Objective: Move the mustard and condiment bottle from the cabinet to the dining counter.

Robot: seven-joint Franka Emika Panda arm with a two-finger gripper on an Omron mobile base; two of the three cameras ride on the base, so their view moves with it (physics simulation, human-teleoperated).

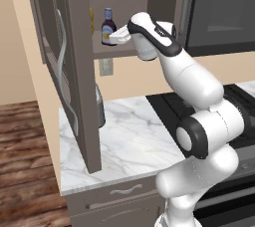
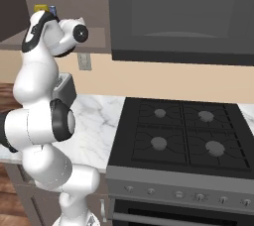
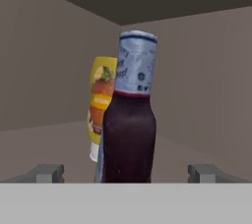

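Condiment bottle (image 3: 129, 115) front and centre, upright on the cabinet (image 1: 79, 71) shelf, dark body and pale cap right ahead of the claw (image 3: 127, 173). Mustard (image 3: 101, 105) stands just behind it, partly hidden, peeking out to one side. Claw fingers (image 3: 47, 173) are spread wide apart, one on each side of the dark bottle, nothing gripped. Cabinet door hangs open over the marble countertop (image 1: 129, 141), the arm reaching up inside.

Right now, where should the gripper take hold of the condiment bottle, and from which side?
Probably the wide dark body of the condiment bottle, approached straight from the cabinet's open front. It stands upright between the open gripper fingertips, with the mustard behind it.
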